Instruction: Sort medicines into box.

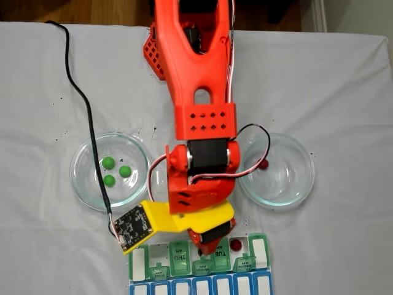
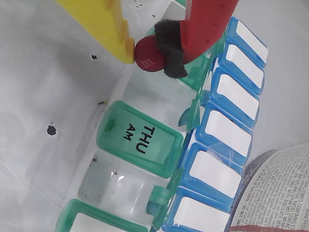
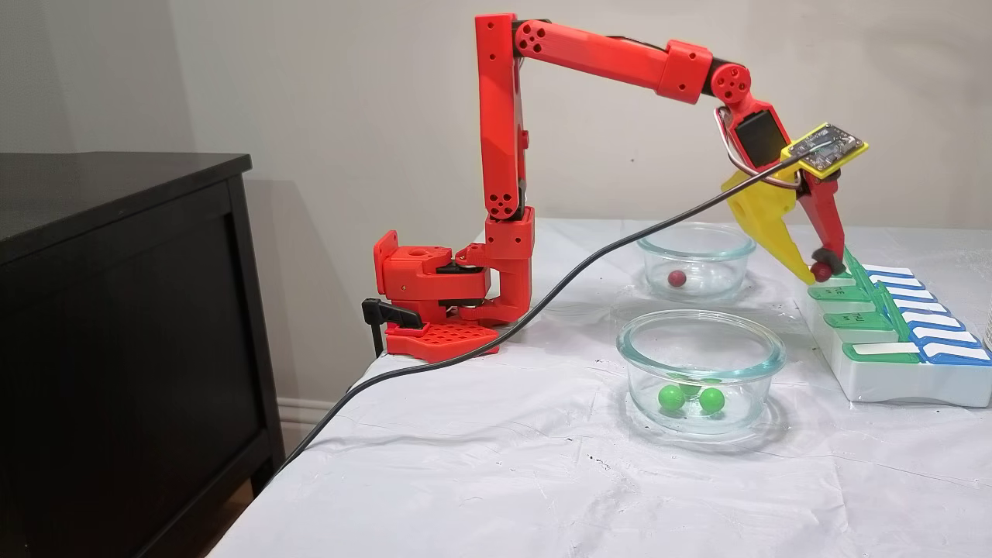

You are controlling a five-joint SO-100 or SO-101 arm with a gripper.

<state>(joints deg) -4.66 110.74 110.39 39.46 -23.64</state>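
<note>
Between my fingertips sits a red pill (image 2: pixel 148 57), pinched by my gripper (image 2: pixel 153 57) just over an open compartment of the box (image 2: pixel 140 140), beside the shut THU lid (image 2: pixel 137 138). I judge this one is about to be dropped. One red pill (image 1: pixel 236 246) already lies in an open compartment near the right end of the green row in the top-down fixed view, so at least one is sorted. Another red pill (image 1: pixel 264 164) waits in the right dish (image 1: pixel 295 184), and three green pills (image 1: pixel 113 171) sit untouched in the left dish (image 1: pixel 86 184). By my count four remain to be fetched after this one, so I am under halfway. Both dishes stand well apart from the box on the white cloth (image 1: pixel 344 92).
</note>
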